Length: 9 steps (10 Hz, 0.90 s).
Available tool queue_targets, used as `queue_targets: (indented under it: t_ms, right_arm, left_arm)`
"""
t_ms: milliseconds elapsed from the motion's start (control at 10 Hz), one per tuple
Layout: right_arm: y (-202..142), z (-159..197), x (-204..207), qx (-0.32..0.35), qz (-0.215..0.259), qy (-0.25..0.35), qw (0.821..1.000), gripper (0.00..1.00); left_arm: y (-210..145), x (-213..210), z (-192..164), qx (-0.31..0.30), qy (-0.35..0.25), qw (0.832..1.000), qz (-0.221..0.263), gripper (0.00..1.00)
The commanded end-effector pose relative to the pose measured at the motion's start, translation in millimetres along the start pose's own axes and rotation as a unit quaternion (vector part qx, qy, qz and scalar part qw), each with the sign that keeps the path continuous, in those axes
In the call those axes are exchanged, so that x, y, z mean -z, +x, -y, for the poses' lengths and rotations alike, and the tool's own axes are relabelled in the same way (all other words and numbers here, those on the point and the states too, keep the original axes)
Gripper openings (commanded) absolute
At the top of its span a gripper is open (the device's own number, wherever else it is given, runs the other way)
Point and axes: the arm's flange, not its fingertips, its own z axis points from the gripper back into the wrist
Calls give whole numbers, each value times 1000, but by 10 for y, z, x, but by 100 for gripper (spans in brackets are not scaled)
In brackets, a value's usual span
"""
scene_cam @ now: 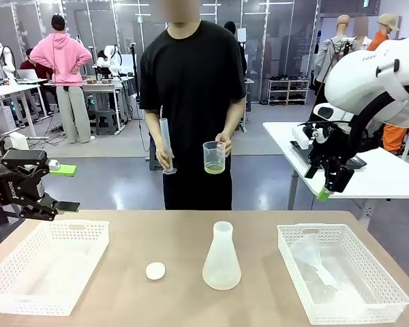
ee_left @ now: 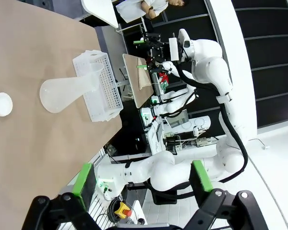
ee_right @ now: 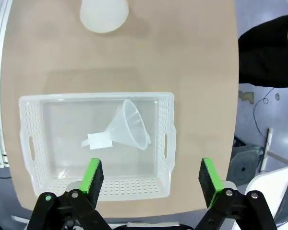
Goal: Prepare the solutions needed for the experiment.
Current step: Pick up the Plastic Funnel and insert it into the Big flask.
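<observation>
Here, a person stands at the far side of a tan counter [scene_cam: 184, 238], holding one clear beaker [scene_cam: 214, 157] at waist height in one hand [scene_cam: 224, 144]. The task's pale yellow-green solution [scene_cam: 215, 167] sits as a shallow layer in the bottom of that beaker, off the counter. The person's other hand [scene_cam: 165, 158] holds one tall measuring cylinder [scene_cam: 166, 144] upright, probably to measure the liquid before it goes anywhere. One frosted conical flask [scene_cam: 221, 257] stands upright in the middle of the counter with its mouth open, and one small white cap [scene_cam: 155, 271] lies apart on the flask's left, seemingly left off so the flask can be filled. Two white slatted baskets flank them: the left basket [scene_cam: 48, 267] looks bare, and the right basket [scene_cam: 378, 283] holds one clear funnel [ee_right: 129, 125] lying on its side, stored there within the robot's reach. The right gripper [ee_right: 151, 175] hangs directly above that basket with its jaws wide apart and holding nothing, which suggests it is lined up to fetch the funnel. The left gripper [scene_cam: 67, 188] hovers above the left end of the counter, turned sideways, jaws likewise spread and empty, apparently waiting.
</observation>
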Motion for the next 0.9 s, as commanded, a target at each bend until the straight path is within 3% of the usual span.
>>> queue_targets:
  t_ms: [0,100,500,800]
  right_arm:
    - [26,42,18,70,-25,-4,997,100]
    - [0,0,0,0,0,0,1000,100]
    - [8,3,17,13,-7,1,1000,100]
    - [93,-13,343,-51,-44,60,996,100]
  left_arm:
    - [14,28,12,-1,-12,1000,4,100]
    - [14,28,12,-1,-12,1000,4,100]
    - [14,28,12,-1,-12,1000,4,100]
    - [14,28,12,-1,-12,1000,4,100]
